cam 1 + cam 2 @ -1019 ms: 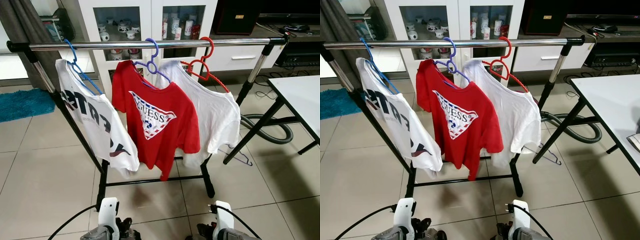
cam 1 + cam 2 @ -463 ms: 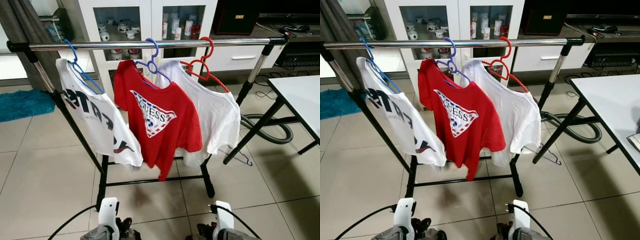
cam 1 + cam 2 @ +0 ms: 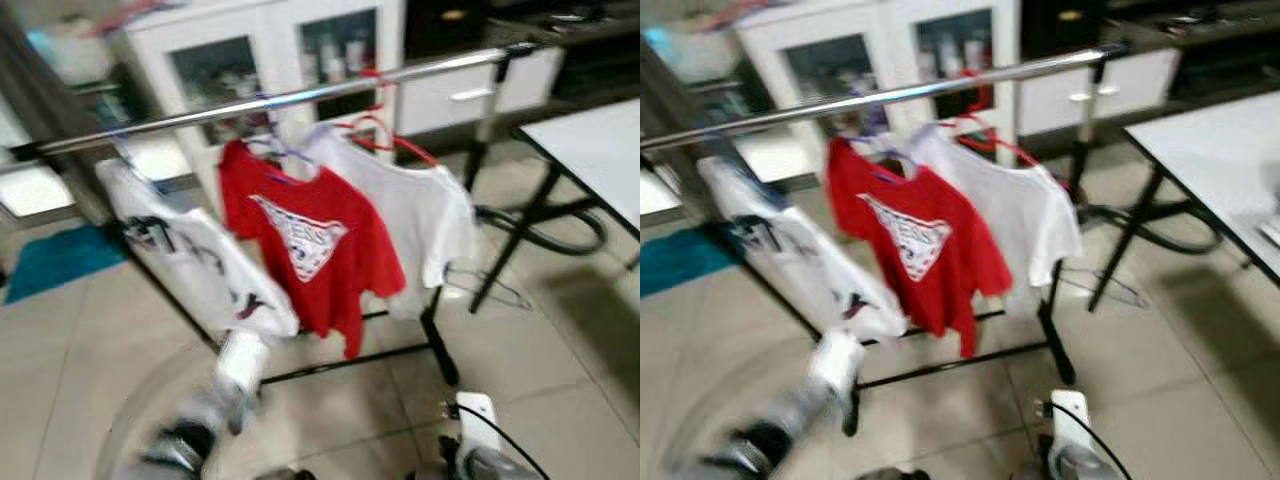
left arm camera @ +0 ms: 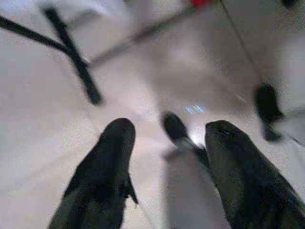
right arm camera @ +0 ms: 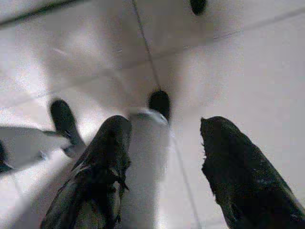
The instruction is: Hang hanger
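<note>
Hanger (image 3: pixel 485 290) on floor, well beyond right gripper (image 5: pixel 164 143) (fingers apart).

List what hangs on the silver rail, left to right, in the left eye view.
White T-shirt with dark lettering → red T-shirt with a white triangle print → plain white T-shirt on a red hanger.

Whole head view now tilted and blurred vs earlier: camera moving. Left arm (image 3: pixel 235 375) raised from bottom edge toward rack base, motion-smeared. White printed shirt (image 3: pixel 205 265) possibly swung further out; blur makes it uncertain.
</note>
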You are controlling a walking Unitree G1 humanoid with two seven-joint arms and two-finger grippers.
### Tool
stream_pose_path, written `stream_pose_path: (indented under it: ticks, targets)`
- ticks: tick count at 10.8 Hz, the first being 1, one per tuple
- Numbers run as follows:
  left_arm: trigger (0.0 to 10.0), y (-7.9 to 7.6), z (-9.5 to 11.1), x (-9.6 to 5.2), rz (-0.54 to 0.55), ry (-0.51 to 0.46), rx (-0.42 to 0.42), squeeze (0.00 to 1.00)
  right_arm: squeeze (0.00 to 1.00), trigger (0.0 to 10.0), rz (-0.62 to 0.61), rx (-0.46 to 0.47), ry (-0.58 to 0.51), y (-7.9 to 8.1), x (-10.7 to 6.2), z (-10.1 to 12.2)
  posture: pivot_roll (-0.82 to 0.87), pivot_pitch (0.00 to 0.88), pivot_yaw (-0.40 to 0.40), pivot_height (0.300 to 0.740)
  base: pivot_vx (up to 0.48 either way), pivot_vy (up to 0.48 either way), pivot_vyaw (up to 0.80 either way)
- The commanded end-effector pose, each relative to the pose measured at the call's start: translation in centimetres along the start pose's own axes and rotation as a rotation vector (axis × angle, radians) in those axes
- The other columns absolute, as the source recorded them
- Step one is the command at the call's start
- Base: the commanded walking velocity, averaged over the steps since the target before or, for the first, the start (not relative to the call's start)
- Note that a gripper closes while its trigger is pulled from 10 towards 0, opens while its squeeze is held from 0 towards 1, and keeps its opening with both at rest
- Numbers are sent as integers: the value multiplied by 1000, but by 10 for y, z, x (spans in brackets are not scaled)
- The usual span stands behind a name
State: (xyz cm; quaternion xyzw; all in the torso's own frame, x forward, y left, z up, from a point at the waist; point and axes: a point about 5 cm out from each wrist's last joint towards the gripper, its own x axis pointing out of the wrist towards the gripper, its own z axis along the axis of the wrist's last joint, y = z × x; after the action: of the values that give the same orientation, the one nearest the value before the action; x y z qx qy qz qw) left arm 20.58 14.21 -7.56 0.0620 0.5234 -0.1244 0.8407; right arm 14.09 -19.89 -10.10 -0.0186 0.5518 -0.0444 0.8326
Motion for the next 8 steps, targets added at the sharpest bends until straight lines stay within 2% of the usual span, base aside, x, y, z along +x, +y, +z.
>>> stream_pose_path:
  ticks: [1, 2, 3, 4, 5, 6, 7, 8]
  targets:
    - [10000, 14, 4, -2, 37, -20, -22, 1000, 1000, 10000, 6, 6, -9, 4, 0, -5, -231, 0, 163, 740, 0, 0, 0]
    - [10000, 16, 14, -3, 48, -104, -38, 1000, 1000, 10000, -2, 14, -108, -3, -1, 7, -232, 0, 159, 740, 0, 0, 0]
    - [10000, 22, 20, -6, 66, -210, -67, 1000, 1000, 10000, 24, -67, -286, -9, -4, 38, -222, 0, 134, 740, 0, 0, 0]
    - [10000, 29, 22, -9, 91, -274, -90, 1000, 1000, 10000, 55, -115, -423, -9, -11, 62, -215, 0, 120, 740, 0, 0, 0]
    - [10000, 44, 24, -18, 138, -394, -114, 1000, 1000, 10000, 128, -141, -643, -7, -34, 94, -199, 0, 98, 740, 0, 0, 0]
    - [10000, 52, 26, -25, 173, -482, -123, 1000, 1000, 10000, 135, -188, -727, -5, -53, 104, -189, 0, 92, 740, 0, 0, 0]
    - [10000, 63, 34, -40, 194, -590, -104, 1000, 1000, 10000, 162, -249, -893, 0, -89, 119, -182, 0, 91, 740, 0, 0, 0]
    - [10000, 66, 52, -71, 192, -777, 16, 1000, 1000, 10000, 134, -178, -1029, -6, -132, 134, -177, 0, 104, 740, 0, 0, 0]
